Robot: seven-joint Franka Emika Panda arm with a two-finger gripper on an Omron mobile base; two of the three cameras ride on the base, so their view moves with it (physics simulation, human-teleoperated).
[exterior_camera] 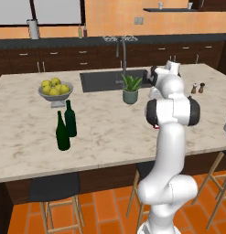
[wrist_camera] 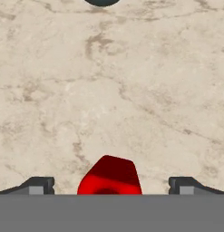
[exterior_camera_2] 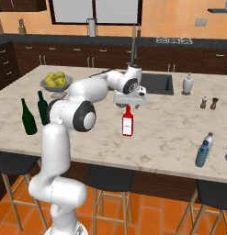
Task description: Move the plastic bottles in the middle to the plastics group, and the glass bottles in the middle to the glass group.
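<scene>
Left base view first: I see the two green wine bottles (exterior_camera: pixel 66 124) standing close together on the marble island (exterior_camera: pixel 105 132), near side, just in front of the bowl of lemons (exterior_camera: pixel 55 89). A potted plant (exterior_camera: pixel 131 88) sits by the sink (exterior_camera: pixel 112 80). My arm blocks the middle of the counter, so the red bottle is hidden behind it

Right base view: gripper (exterior_camera_2: pixel 129 103) hangs directly above the red bottle (exterior_camera_2: pixel 127 121), which stands upright mid-counter, label facing me. The neck reaches up to the hand; I can't tell from here if it touches. Clear bottle (exterior_camera_2: pixel 209 140) and blue-grey bottle (exterior_camera_2: pixel 202 154) stand just beside each other at the near right edge, well apart from the red one. Soap dispenser (exterior_camera_2: pixel 188 84) is right of the sink

Hand view: fingertips (wrist_camera: pixel 38 185) spread wide, red bottle top centred between them, neither tip touching it
</scene>
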